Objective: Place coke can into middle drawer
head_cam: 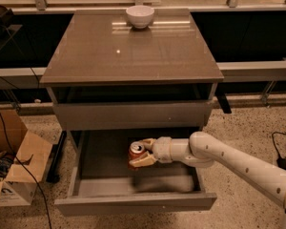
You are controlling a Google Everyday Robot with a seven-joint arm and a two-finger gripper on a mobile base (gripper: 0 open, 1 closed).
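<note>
- Red coke can [135,150]: sits between the two fingers of the gripper [141,152], silver top upward and roughly upright, inside the open middle drawer [133,203].
- Gripper state: fingers opening around the can, one on its far side and one on its near side. The arm reaches in from the right side of the drawer.
- Can height: it appears to rest on the drawer floor rather than hang above it. A soft shadow lies on the floor nearer the front panel than the gripper.
- Drawer: pulled well out. Bare grey floor lies to the left of the gripper and in front of it.
- Progress, as a judgement: transport into the drawer is done. Finishing the release and withdrawing the arm are left.
- Surroundings: a closed drawer front [133,114] lies just above the gripper. A white bowl [139,15] stands on the cabinet top [128,51], well above and behind. A cardboard box [19,168] sits on the ground far to the left.
</note>
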